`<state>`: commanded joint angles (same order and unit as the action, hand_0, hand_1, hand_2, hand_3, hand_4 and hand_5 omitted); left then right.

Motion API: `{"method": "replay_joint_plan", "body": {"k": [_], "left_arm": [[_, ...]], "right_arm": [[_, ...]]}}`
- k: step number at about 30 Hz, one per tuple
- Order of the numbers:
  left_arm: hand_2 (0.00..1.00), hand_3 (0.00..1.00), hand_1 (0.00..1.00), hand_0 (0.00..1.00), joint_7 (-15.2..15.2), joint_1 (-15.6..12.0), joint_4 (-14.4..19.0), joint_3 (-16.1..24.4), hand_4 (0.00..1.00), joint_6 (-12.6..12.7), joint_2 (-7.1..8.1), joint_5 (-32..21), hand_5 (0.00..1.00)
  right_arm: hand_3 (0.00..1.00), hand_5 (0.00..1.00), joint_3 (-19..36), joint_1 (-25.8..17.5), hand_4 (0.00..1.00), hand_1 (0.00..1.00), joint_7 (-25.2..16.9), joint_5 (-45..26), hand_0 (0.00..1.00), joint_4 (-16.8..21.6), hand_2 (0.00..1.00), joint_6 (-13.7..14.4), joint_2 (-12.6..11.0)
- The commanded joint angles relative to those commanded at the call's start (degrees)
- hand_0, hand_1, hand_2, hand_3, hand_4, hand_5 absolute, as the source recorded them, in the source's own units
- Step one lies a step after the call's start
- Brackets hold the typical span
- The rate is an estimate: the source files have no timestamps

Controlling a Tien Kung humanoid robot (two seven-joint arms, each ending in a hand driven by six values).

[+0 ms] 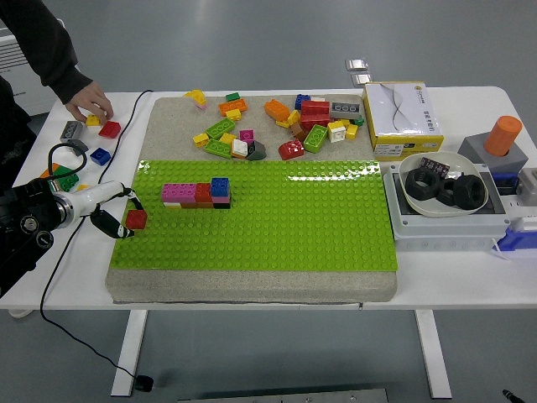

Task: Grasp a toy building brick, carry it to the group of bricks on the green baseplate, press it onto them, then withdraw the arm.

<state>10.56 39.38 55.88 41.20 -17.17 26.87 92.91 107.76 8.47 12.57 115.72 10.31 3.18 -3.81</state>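
Left robot hand [117, 217] reaching in at left edge of green baseplate [319, 227], fingers open around small red brick [136, 219]. Brick looking light, rigid, slick plastic; side-wall grip suiting it. Brick group [197, 194] sitting nearby.

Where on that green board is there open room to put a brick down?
The green baseplate is bare right of the brick group, across to the white bin. The gray mat's far strip is crowded with loose bricks; the left robot hand occupies the left edge.
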Motion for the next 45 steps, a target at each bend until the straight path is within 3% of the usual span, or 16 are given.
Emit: {"method": "replay_joint_plan", "body": {"k": [4, 5, 16, 28, 29, 40, 41, 45], "left_arm": [[0.998, 0.621, 0.998, 0.979, -0.1, -0.1, -0.1, 0.3, 0.725, 0.5, -0.11, -0.1, 0.002], [0.994, 0.552, 0.994, 0.975, -0.2, -0.1, -0.1, 0.3, 0.615, 0.6, -0.13, -0.1, 0.002], [0.985, 0.534, 0.992, 0.969, -0.2, -0.7, -0.5, 0.6, 0.575, 1.3, -0.72, -0.3, 0.002], [0.977, 0.514, 0.988, 0.967, -0.5, -0.9, -0.7, 0.8, 0.613, 1.9, -0.79, -0.3, 0.002], [0.971, 0.501, 0.984, 0.963, -0.5, -0.9, -0.7, 0.9, 0.722, 2.0, -0.80, -0.3, 0.002], [0.967, 0.507, 0.981, 0.958, -0.6, -0.9, -0.8, 0.7, 0.729, 2.2, -0.78, -0.3, 0.002], [0.964, 0.492, 0.979, 0.956, -0.6, -0.9, -0.8, 0.6, 0.788, 2.2, -0.78, -0.3, 0.002], [0.964, 0.492, 0.979, 0.956, -0.6, -0.9, -0.9, 0.5, 0.788, 2.3, -0.77, -0.3, 0.002]], "right_arm": [[0.804, 0.955, -0.1, 0.0, 0.891, 0.602, -0.1, -0.1, 0.518, 0.0, 0.721, 0.0, -0.1], [0.803, 0.954, -0.1, 0.1, 0.890, 0.602, -0.1, -0.1, 0.518, 0.0, 0.720, 0.0, -0.1], [0.803, 0.954, 0.3, 0.1, 0.890, 0.601, -0.2, 0.0, 0.518, 0.0, 0.720, 0.0, -0.2], [0.803, 0.956, 0.2, 0.1, 0.889, 0.601, -0.2, 0.0, 0.518, 0.0, 0.720, 0.0, -0.2], [0.802, 0.954, 0.2, 0.1, 0.889, 0.601, -0.2, 0.0, 0.518, 0.0, 0.720, 0.0, -0.2], [0.801, 0.956, 0.2, 0.0, 0.891, 0.601, -0.1, 0.1, 0.518, 0.0, 0.719, 0.0, -0.2], [0.802, 0.958, 0.2, 0.0, 0.891, 0.601, -0.1, 0.1, 0.518, 0.0, 0.719, 0.0, -0.2], [0.802, 0.958, 0.2, -0.1, 0.891, 0.601, -0.1, 0.1, 0.518, 0.0, 0.719, 0.0, -0.2]]}}
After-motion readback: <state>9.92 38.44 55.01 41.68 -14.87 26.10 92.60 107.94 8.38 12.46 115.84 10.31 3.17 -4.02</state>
